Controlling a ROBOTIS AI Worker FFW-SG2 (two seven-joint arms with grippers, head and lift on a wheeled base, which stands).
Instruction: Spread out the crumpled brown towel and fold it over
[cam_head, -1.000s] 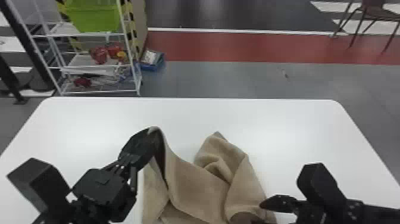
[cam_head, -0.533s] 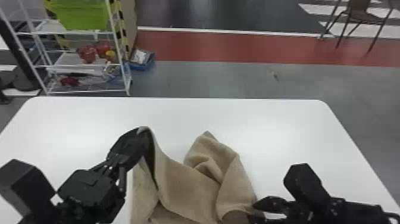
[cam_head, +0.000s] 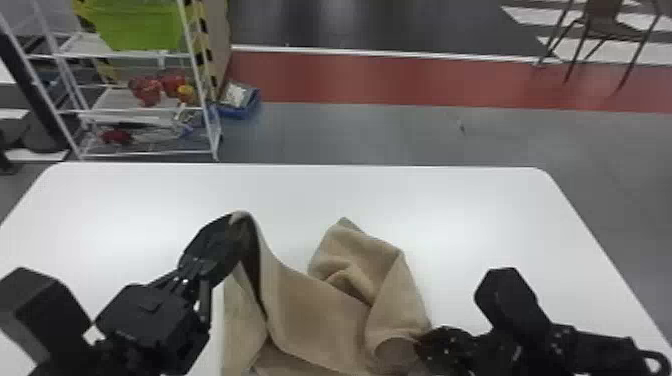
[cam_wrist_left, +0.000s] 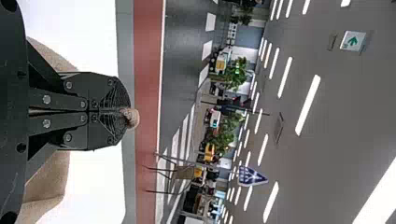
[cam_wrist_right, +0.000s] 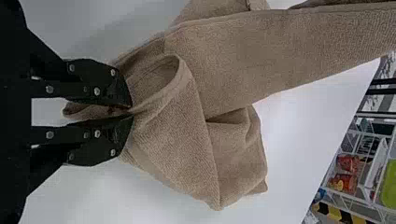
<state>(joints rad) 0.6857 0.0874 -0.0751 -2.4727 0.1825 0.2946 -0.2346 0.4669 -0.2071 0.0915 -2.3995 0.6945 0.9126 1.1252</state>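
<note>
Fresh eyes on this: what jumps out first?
The crumpled brown towel on the white table, one part held up in a peak by the left claw, another pinched by the right claw nearer the robot. After that, the bright green bin on the rack beyond the table's left side, and the red floor strip running across behind.

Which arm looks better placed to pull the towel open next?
Left, I'd judge: the left gripper pinches a raised part of the towel, while the right gripper pinches a lower fold beside the bunched part.
</note>
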